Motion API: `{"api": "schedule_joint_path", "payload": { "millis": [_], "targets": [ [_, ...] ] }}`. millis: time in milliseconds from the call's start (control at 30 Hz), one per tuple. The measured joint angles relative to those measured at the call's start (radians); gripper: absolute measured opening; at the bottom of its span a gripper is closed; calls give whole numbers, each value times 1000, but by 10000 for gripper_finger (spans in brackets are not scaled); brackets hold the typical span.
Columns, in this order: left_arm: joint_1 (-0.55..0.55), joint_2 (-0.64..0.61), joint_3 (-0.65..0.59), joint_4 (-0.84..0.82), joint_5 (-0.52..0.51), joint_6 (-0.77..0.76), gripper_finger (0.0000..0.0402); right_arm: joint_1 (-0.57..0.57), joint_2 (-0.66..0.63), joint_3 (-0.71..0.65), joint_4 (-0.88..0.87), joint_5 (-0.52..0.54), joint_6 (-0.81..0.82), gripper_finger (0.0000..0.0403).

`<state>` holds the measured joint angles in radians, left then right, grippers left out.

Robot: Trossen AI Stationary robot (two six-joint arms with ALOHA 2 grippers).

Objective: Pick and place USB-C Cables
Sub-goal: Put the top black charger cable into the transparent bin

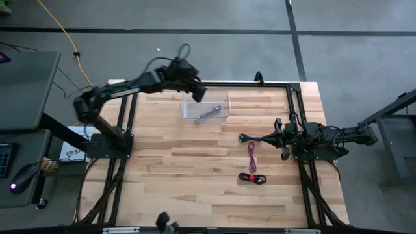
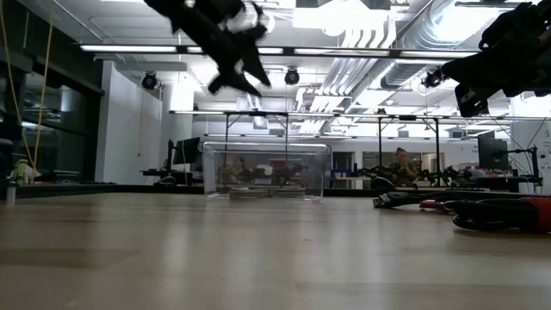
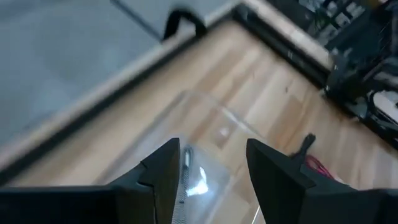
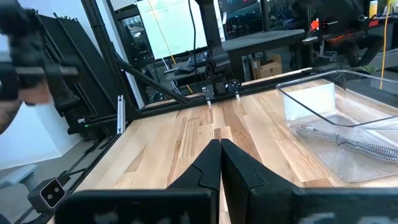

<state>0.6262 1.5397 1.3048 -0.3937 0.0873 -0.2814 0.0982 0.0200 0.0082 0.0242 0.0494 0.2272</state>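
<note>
A clear plastic box (image 1: 207, 107) stands on the wooden table near its far edge. A silver-grey USB-C cable (image 1: 209, 114) lies on the box floor, also visible in the right wrist view as the silver cable (image 4: 342, 142). My left gripper (image 1: 197, 93) hangs open above the box's left part, with nothing between its fingers (image 3: 163, 169). A pink cable (image 1: 251, 154) and a red-and-black cable (image 1: 252, 177) lie flat on the table right of centre. My right gripper (image 1: 244, 137) is shut and level just beyond the pink cable's far end, touching nothing.
Black frame rails (image 1: 294, 104) run along the table's far and side edges, with a black clamp (image 1: 259, 78) at the far edge. A yellow cord (image 1: 65, 32) lies on the floor beyond the table. A desk (image 1: 26, 78) stands to the left.
</note>
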Motion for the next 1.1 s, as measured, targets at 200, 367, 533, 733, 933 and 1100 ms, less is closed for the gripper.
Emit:
{"api": "schedule_joint_path", "payload": {
  "millis": [200,367,533,733,933,1100],
  "targets": [
    [-79,-234,-127,118,-93,95,165,0,0,0,0,0,0,0],
    [-117,-432,-412,389,-96,127,165,0,0,0,0,0,0,0],
    [-133,-585,-725,740,-23,146,165,0,0,0,0,0,0,0],
    [-162,-661,-986,1064,-1,163,165,0,0,0,0,0,0,0],
    [-201,-671,-1130,1254,33,197,165,0,0,0,0,0,0,0],
    [-225,-671,-1148,1291,78,199,165,0,0,0,0,0,0,0]
  ]
}}
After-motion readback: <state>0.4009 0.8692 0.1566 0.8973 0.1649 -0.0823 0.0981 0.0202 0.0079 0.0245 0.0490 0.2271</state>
